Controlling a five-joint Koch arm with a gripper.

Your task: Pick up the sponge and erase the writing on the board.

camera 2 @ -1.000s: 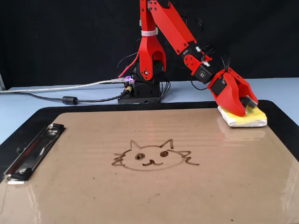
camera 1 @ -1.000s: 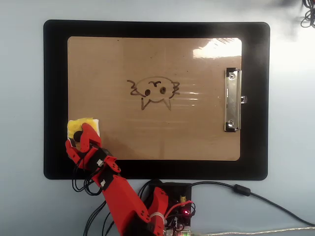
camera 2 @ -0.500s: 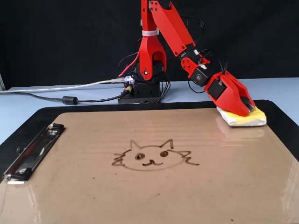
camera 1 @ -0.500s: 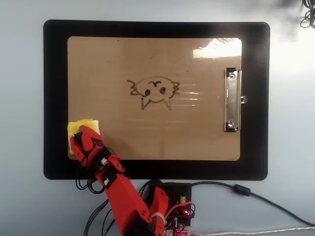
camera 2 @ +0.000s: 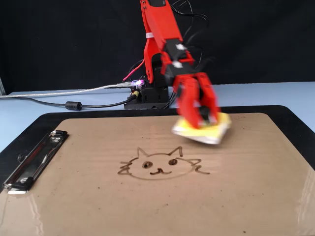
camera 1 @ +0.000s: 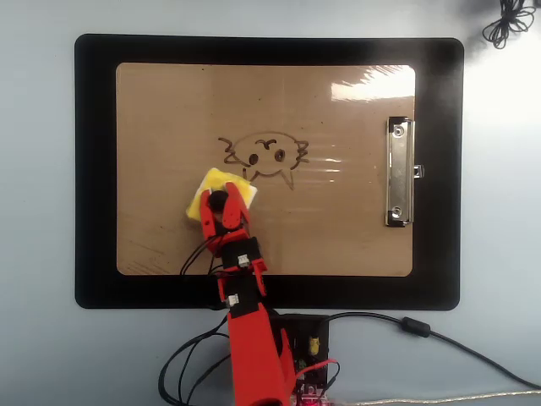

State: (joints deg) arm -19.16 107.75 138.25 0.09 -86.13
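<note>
My red gripper (camera 1: pixel 221 205) (camera 2: pixel 202 117) is shut on the yellow sponge (camera 1: pixel 207 188) (camera 2: pixel 216 131), its jaws clamped around the black knob on top. The sponge is tilted and looks lifted just off the tan board (camera 1: pixel 338 228) (camera 2: pixel 147 206); motion blur smears it in the fixed view. The writing (camera 1: pixel 264 157) (camera 2: pixel 160 165), a dark cat-face doodle, is whole and lies just beyond the sponge's far right corner in the overhead view, in front of the sponge in the fixed view.
The board lies on a black mat (camera 1: pixel 93 169) (camera 2: pixel 295 123), its silver clip (camera 1: pixel 400 172) (camera 2: pixel 32 160) on one short side. The arm's base (camera 2: pixel 147 96) with cables (camera 1: pixel 439 338) (camera 2: pixel 59 96) stands behind the mat. A coiled wire (camera 1: pixel 505 19) lies on the pale blue table.
The gripper closed on the sponge at the board's corner, lifted it and carried it across the board toward the cat drawing. The drawing is unchanged.
</note>
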